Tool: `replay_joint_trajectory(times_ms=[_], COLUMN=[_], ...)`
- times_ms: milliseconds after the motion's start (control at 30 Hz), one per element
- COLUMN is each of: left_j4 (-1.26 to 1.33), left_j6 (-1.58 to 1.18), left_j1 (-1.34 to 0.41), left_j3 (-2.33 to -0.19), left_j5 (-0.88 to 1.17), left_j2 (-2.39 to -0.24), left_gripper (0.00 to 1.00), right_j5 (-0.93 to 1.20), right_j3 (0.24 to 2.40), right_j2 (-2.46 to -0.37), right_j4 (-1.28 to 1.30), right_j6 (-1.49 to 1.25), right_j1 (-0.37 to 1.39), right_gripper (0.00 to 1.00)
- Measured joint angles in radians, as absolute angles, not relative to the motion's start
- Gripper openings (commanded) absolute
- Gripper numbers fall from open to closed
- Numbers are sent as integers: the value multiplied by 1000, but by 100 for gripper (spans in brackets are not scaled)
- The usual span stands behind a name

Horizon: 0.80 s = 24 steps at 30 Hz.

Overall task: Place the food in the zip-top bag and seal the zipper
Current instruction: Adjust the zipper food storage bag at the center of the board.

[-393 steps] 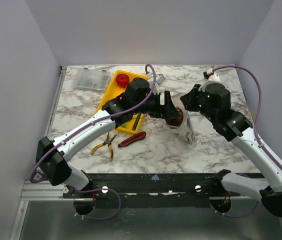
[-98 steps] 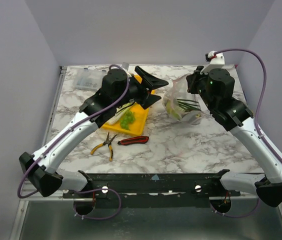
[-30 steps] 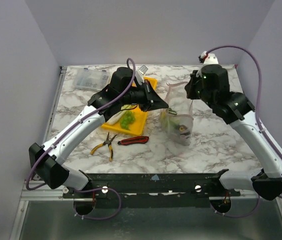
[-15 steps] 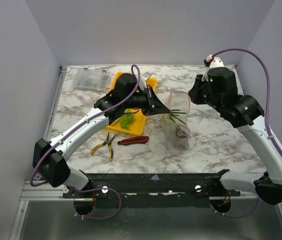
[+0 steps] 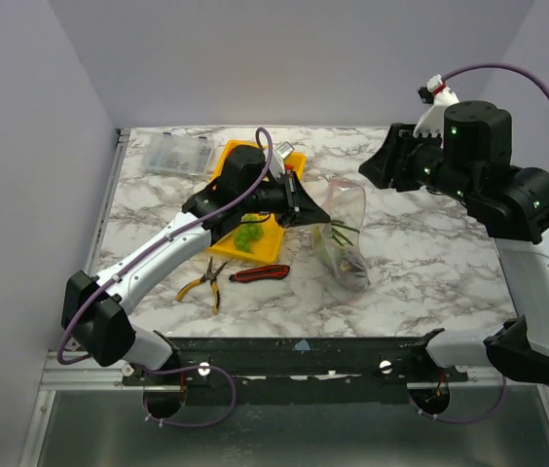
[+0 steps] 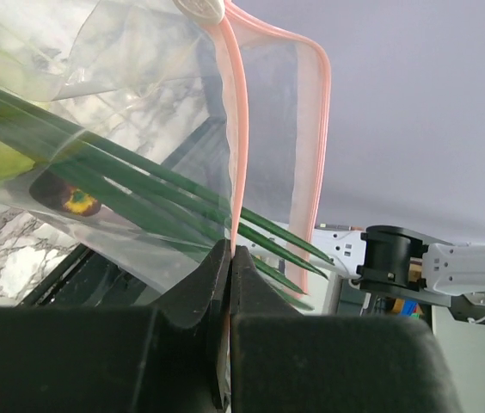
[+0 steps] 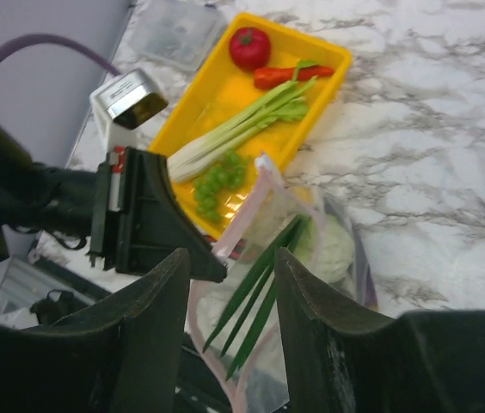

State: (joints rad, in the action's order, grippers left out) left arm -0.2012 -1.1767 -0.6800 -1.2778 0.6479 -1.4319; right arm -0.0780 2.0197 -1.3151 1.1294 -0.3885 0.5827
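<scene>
Quick read on where this stands. The left end effector (image 6: pixel 230 254) is clenched on the zipper (image 6: pixel 236 146), pinching the pink strip right at the mouth, so the zip-top bag (image 5: pixel 341 243) hangs from it mid-bench and sags toward the near side. Its lower end looks to be resting on the bench (image 5: pixel 420 263). The right end effector (image 7: pixel 231 255) is released, with nothing between its fingers, and sits up in the air to the far right of the bag, well apart from it.

The bag is clear and floppy, and its mouth gapes a bit. Inside I can see a pale cabbage (image 7: pixel 335 245) and some long dark green leaves poking toward the opening.

The bit that matters is that the rest of the food is in the yellow tray (image 7: pixel 225 82), just left of the bag: tomato (image 7: pixel 250 47) and carrot (image 7: pixel 287 76) at the far end, grapes (image 7: pixel 217 179) at the near end, and the leek (image 7: pixel 241 131) lying lengthwise along the tray. The left arm is closer to the tray but busy holding the mouth. My guess is the free right arm has to reach left across the bag for the next piece, and the leek would need a grip across its long axis.
</scene>
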Motion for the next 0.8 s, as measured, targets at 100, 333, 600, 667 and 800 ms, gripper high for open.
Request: replay_joint_trajectory(times_ms=[100, 333, 600, 667, 800], left_j4=[-201, -207, -212, -216, -215], left_j6=[-1179, -1179, -1178, -1177, -1178], left_j1=[-680, -680, -680, -680, -682], left_j3=[-1285, -1320, -1346, -1346, -1346], left_j5=[648, 648, 648, 648, 648], left_j2=[-1431, -1431, -1431, -1431, -1431], left_gripper=[0, 0, 0, 0, 0], right_j5=[-12, 36, -61, -95, -136], right_j3=[2032, 2018, 1883, 1878, 1849], right_j2=[-1331, -1411, -1404, -1404, -1390], right_j4=[1153, 1202, 1240, 1266, 1263], right_j6=[-392, -394, -383, -372, -313], right_j1=[618, 716, 719, 719, 719], right_gripper=[49, 54, 55, 55, 59])
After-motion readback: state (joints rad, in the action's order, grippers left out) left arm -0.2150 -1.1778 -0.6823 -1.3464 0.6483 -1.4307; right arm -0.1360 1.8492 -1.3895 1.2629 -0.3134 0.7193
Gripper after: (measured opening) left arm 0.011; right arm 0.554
